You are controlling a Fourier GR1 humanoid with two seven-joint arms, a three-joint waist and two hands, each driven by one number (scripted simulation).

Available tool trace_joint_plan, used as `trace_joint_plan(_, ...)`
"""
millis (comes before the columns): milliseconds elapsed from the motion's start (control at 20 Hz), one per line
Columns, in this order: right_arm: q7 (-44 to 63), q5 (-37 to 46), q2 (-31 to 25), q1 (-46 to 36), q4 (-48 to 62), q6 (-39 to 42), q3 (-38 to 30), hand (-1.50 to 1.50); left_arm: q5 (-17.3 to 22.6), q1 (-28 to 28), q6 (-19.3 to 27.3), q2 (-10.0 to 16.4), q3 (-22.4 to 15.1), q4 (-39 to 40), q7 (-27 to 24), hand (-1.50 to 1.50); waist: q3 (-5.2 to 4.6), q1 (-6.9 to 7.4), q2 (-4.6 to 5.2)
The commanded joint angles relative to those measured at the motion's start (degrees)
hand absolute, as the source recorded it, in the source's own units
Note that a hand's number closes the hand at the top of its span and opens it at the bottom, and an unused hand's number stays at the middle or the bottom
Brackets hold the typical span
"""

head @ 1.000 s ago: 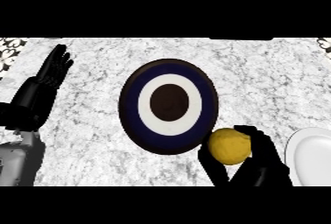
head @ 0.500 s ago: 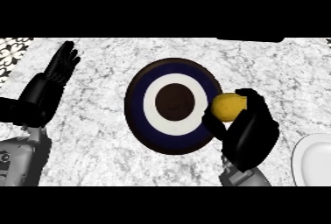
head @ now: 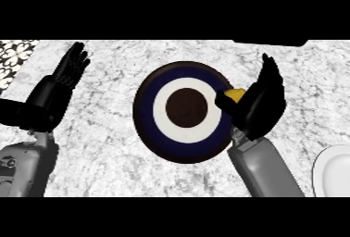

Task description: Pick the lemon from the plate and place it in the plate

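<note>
A dark blue plate (head: 183,150) with a white ring and brown centre lies mid-counter. My right hand (head: 263,109) stands at its right rim, fingers stretched out straight toward the far side. The yellow lemon (head: 234,95) peeks out on the hand's palm side, above the thumb and over the plate's right rim. Most of the lemon is hidden by the hand. A white plate (head: 335,171) shows at the lower right edge. My left hand (head: 58,85) rests open at the left, fingers up.
The counter is grey-white marble (head: 109,157). A patterned black-and-white surface (head: 14,58) shows at the far left corner. A dark object (head: 270,42) sits at the counter's far edge on the right.
My right hand carried the lemon from beside the white plate up and left to the blue plate's right rim. Its fingers have straightened. The left hand stayed put.
</note>
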Motion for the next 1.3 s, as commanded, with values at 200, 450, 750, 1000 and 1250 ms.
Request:
trace_joint_plan(200,11.02,2.92,0.42,-8.16,3.08,-18.71,-3.62,-1.50,0.40,-0.76,0.40,-0.32,0.91,1.62,0.14,0.00,-0.05,-0.87,-0.50)
trace_joint_plan(450,11.65,4.41,0.42,-7.11,-0.12,-24.42,-4.74,-1.50,-0.12,1.07,0.51,-0.43,0.69,1.09,-0.52,0.00,-0.09,-1.54,-1.19)
trace_joint_plan(750,13.13,6.59,0.43,2.28,-6.28,-30.69,-1.56,-1.50,-0.76,1.42,1.21,0.18,1.66,1.58,-0.64,0.00,-0.05,-3.38,-1.64)
trace_joint_plan(1000,12.46,9.45,0.43,13.43,-14.66,-33.63,3.56,-1.50,-0.38,3.61,0.38,1.46,2.64,0.70,-0.73,0.00,-0.06,-4.82,-2.22)
trace_joint_plan(1250,11.70,14.20,0.44,26.67,-21.25,-36.28,10.85,-1.50,0.52,6.12,-0.04,2.49,4.35,-0.61,-0.95,0.00,-0.08,-5.78,-2.36)
